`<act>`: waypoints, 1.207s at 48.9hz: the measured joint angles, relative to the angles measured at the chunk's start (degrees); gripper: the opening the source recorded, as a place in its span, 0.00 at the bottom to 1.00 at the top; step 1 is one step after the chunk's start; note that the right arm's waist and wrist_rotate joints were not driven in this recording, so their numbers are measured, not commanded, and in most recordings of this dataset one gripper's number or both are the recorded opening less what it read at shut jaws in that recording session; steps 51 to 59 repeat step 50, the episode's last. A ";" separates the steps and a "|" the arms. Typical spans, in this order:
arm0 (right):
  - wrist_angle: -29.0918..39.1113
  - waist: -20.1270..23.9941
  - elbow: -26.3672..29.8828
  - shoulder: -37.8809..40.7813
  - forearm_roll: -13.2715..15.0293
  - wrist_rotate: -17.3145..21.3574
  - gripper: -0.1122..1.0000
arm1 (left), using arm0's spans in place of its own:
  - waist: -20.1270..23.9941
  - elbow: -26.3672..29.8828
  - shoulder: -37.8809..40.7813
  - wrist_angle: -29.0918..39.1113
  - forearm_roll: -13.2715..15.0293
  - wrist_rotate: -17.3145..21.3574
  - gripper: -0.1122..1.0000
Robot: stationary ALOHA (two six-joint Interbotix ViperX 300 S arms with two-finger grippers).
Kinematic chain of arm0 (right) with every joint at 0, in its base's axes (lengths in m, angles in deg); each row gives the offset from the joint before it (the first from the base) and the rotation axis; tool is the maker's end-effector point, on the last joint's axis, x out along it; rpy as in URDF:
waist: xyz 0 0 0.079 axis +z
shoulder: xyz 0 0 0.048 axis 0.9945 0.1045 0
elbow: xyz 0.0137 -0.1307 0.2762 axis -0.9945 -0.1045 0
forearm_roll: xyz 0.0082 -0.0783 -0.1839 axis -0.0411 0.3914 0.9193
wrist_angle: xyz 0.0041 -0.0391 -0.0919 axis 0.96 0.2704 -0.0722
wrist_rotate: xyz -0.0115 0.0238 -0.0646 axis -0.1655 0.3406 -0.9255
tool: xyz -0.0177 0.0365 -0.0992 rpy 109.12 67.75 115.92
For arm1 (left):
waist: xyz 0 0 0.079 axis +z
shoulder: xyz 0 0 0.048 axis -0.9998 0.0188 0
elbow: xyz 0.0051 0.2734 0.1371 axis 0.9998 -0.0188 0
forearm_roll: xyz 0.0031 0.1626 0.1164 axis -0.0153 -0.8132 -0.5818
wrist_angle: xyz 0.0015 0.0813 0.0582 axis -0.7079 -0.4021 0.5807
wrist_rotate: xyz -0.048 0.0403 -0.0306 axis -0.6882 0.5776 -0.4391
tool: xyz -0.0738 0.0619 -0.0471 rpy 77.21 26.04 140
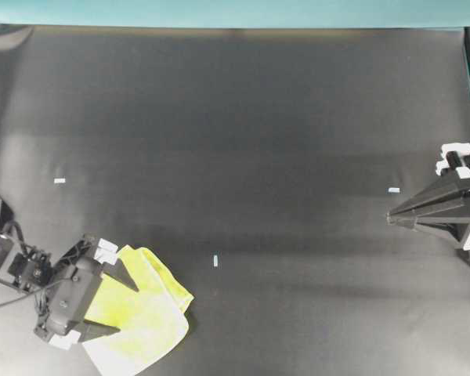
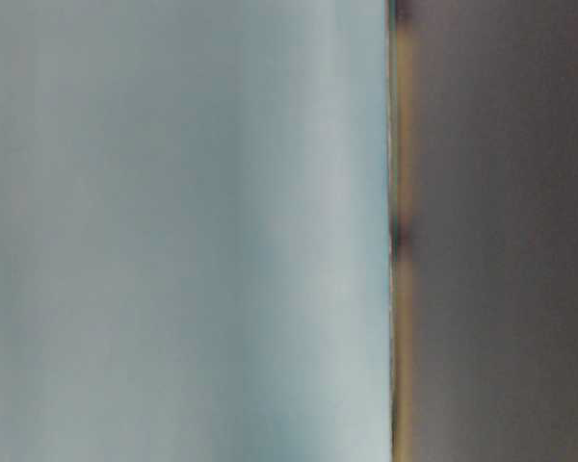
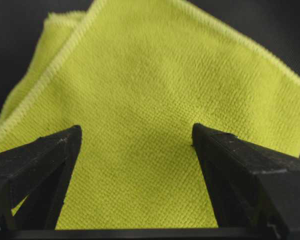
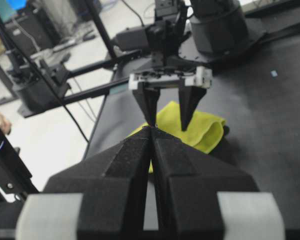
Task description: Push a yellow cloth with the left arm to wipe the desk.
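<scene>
The yellow cloth [image 1: 149,317] lies folded on the black desk [image 1: 243,117] near the front left corner. The left arm [image 1: 27,266] reaches in from the left. Its gripper [image 1: 129,310] is open, the two pointed fingers spread wide with both tips down on the cloth. In the left wrist view the cloth [image 3: 155,75] fills the space between the fingertips [image 3: 75,132] of that gripper [image 3: 136,128]; nothing is pinched. My right gripper [image 1: 391,216] rests at the right edge, shut and empty. From the right wrist view its closed tips [image 4: 151,128] point toward the far cloth [image 4: 207,131].
Small pale-blue tape marks [image 1: 59,181] [image 1: 215,261] [image 1: 393,190] dot the desk. A teal strip [image 1: 235,12] runs along the far edge. The table-level view is a blur with nothing recognisable. Beyond the desk's left side stand black frame posts [image 4: 97,25] and cables.
</scene>
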 measured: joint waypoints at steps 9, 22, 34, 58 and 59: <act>0.00 0.00 0.00 0.00 0.00 0.00 0.10 | 0.09 -0.53 -5.10 0.09 0.00 0.00 0.88; 0.00 0.00 0.00 0.00 0.00 0.00 0.10 | 0.00 -4.57 -14.94 0.09 0.00 -0.26 0.88; 0.00 0.00 -0.18 0.00 0.09 0.09 0.10 | 0.09 -6.15 -18.90 0.09 0.00 -0.35 0.88; 7.73 -0.09 -5.71 -2.90 -0.44 0.09 0.10 | 0.09 -7.03 -20.30 0.09 0.00 -0.53 0.88; 7.73 -0.09 -5.71 -2.90 -0.44 0.09 0.10 | 0.09 -7.03 -20.30 0.09 0.00 -0.53 0.88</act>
